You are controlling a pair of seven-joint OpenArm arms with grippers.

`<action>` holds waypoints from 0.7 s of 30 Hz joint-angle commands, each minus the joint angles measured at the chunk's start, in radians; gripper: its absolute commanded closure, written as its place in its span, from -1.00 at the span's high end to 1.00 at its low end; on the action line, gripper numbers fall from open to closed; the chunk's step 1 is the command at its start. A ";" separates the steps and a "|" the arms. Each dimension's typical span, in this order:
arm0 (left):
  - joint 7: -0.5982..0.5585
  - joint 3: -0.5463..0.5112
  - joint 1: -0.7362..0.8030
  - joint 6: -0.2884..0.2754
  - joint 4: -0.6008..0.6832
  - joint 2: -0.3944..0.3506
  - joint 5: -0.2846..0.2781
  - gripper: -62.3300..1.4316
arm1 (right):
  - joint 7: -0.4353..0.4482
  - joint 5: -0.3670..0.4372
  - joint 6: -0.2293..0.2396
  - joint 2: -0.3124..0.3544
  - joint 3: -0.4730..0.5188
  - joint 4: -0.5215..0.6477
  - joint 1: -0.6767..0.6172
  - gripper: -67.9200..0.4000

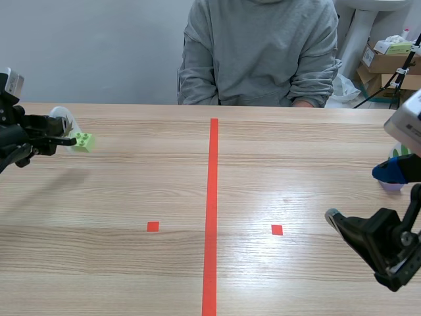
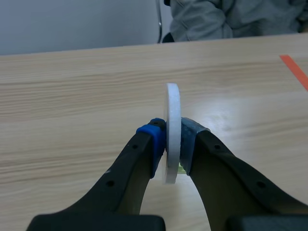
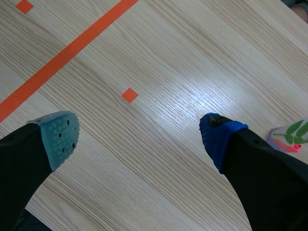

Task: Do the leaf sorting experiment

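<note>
White disc [image 2: 172, 130] first: we see it edge-on and upright, pinched between the two pads of the left gripper [image 2: 172, 143], a blue pad [image 2: 153, 137] pressed on one face and a grey one on the other, so that gripper is clamped on the disc. It sits out at the left end of the wooden table [image 1: 131, 197], on the far side. A small light-green block [image 1: 83, 141] lies just beside the fingertips; from the left wrist only a sliver of green peeks out under the disc, and we cannot tell whether the two touch. Over on the other side, the right gripper [image 3: 139, 137] hangs above bare wood with its fingers spread wide and nothing between them. Just beside its blue finger lies a small tile [image 3: 290, 136] with green leaves printed on it and a pink edge. An orange-red line [image 1: 212, 197] runs down the middle of the table. Across from us sits a person in a grey sweatshirt [image 1: 260, 52], with cardboard boxes [image 1: 385, 62] stacked behind at the right.
</note>
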 commanded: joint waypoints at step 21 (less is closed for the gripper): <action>-0.018 0.036 -0.188 0.199 -0.290 -0.011 0.158 -0.87 | 0.008 0.003 -0.007 0.010 0.003 0.000 0.006 0.51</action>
